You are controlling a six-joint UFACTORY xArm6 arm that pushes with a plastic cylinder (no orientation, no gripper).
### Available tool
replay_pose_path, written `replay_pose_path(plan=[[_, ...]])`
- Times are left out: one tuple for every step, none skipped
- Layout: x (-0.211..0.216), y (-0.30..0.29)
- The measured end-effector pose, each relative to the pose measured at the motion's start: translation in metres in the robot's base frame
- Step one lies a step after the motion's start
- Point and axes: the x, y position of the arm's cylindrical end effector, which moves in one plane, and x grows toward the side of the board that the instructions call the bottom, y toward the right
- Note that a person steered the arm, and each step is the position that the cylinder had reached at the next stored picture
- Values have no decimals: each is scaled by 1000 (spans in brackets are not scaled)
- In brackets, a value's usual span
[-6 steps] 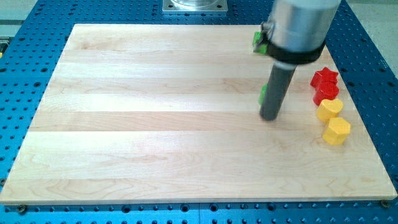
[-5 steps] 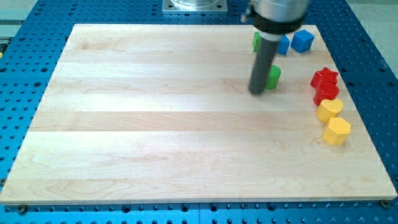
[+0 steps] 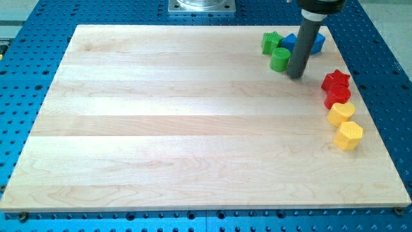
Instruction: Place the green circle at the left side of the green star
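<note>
The arm above the rod is cut off by the view's top edge. No jaws are there to be seen, only my tip (image 3: 296, 75), set just right of the green circle (image 3: 280, 59). The green star (image 3: 271, 42) is touched by the circle from below. Two blue blocks (image 3: 318, 42) are partly hidden behind the rod

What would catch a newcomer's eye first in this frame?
The dark rod coming down from the view's top right, my tip resting just right of the green circle. That circle sits just below the green star, with blue blocks partly hidden behind the rod. Next, a column along the board's right edge: red star, another red block, and two yellow blocks below.
</note>
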Motion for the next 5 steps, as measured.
replay_pose_path(plan=[[-38, -18], [-17, -70], [-15, -79], [-70, -89], [-24, -97]])
